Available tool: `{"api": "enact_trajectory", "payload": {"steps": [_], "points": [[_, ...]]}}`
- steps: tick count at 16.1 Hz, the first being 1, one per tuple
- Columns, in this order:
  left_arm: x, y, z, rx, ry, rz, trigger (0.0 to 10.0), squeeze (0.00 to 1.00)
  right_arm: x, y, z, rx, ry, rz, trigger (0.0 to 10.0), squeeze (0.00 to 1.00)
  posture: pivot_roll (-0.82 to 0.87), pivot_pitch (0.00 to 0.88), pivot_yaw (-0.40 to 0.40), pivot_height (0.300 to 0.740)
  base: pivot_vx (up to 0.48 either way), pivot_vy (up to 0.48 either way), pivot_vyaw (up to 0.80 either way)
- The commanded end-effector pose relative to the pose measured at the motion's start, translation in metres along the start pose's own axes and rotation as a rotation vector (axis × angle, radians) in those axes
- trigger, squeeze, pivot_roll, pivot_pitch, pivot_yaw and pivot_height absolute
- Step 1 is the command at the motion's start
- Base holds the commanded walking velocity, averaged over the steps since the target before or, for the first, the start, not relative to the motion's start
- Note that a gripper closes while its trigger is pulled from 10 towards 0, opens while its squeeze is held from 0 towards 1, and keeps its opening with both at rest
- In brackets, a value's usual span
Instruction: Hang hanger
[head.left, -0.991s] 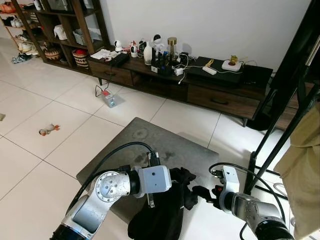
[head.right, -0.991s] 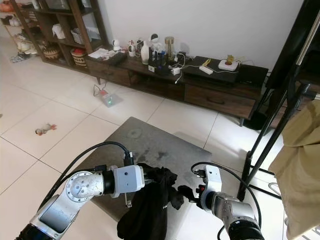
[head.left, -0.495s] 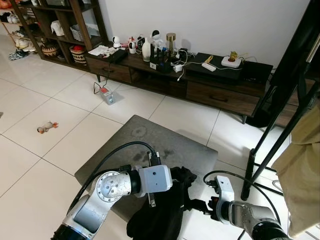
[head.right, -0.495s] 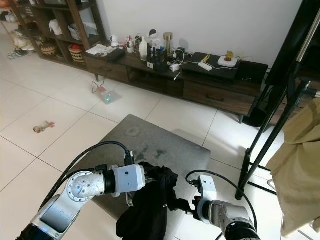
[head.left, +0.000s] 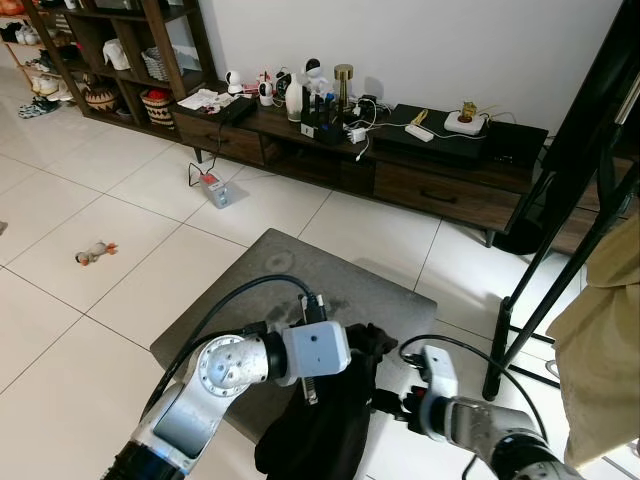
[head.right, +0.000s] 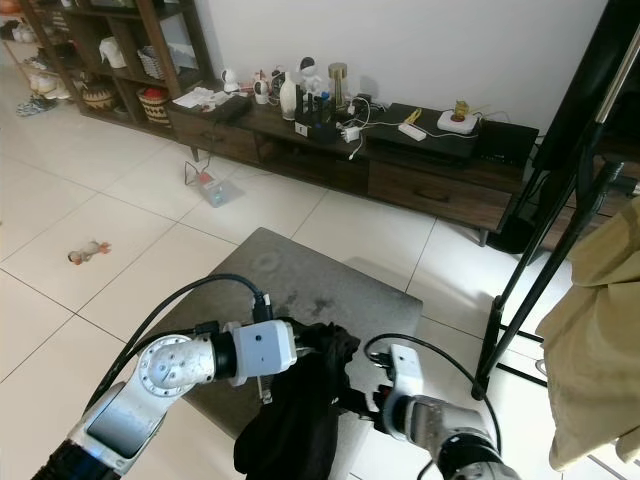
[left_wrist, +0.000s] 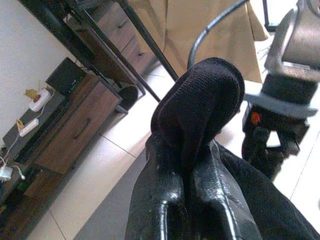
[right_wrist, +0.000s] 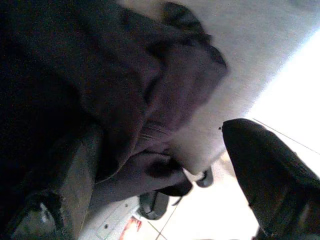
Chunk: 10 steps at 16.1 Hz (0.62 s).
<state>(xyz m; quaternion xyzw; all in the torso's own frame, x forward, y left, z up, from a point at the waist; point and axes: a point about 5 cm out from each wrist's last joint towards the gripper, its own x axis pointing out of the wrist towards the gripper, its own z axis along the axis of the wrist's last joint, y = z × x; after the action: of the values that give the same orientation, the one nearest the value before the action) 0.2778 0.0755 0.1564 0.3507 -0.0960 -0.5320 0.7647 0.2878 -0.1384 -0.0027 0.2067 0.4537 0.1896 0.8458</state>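
Note:
A black garment (head.left: 325, 425) hangs in a bunch over the near edge of a grey padded stool (head.left: 290, 280). My left gripper (left_wrist: 187, 172) is shut on a fold of that cloth near its top. My right gripper (head.left: 392, 403) sits low at the garment's right side; in the right wrist view its fingers (right_wrist: 265, 175) stand wide apart, open, with the dark cloth (right_wrist: 150, 100) between and beyond them. No hanger can be made out in the cloth. A black clothes rack (head.left: 545, 265) stands at the right, with a tan garment (head.left: 605, 340) hanging from it.
A long dark cabinet (head.left: 400, 175) with small items and cables runs along the far wall. Dark shelves (head.left: 110, 50) stand at the far left. A small toy (head.left: 95, 253) and a charger box (head.left: 217, 192) lie on the white tiled floor.
My right gripper has moved left, in against the black garment. My left gripper still holds the cloth in much the same place.

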Motion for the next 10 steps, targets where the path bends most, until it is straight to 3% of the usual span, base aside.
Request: {"api": "enact_trajectory", "payload": {"steps": [1, 7, 8, 10], "points": [[0.001, 0.004, 0.011, 0.038, -0.028, 0.009, 0.0, 0.00, 0.004, 0.006, -0.004, -0.006, 0.018, 0.041, 10.0, 0.00, 0.02, 0.122, 0.027, 0.740, 0.000, 0.000, 0.00], [0.002, 0.004, 0.014, 0.035, -0.038, -0.003, 0.0, 0.00, 0.008, 0.008, -0.008, 0.025, -0.026, 0.093, 10.0, 0.00, 0.02, 0.124, 0.031, 0.740, 0.000, 0.000, 0.00], [0.003, 0.004, 0.015, 0.034, -0.041, -0.005, 0.0, 0.00, 0.007, -0.004, -0.017, -0.005, -0.008, -0.037, 10.0, 0.00, 0.02, 0.123, 0.032, 0.740, 0.000, 0.000, 0.00], [0.004, 0.003, 0.016, 0.034, -0.045, -0.007, 0.0, 0.00, 0.002, -0.024, -0.022, 0.075, -0.056, -0.237, 10.0, 0.00, 0.02, 0.123, 0.035, 0.740, 0.000, 0.000, 0.00]]}}
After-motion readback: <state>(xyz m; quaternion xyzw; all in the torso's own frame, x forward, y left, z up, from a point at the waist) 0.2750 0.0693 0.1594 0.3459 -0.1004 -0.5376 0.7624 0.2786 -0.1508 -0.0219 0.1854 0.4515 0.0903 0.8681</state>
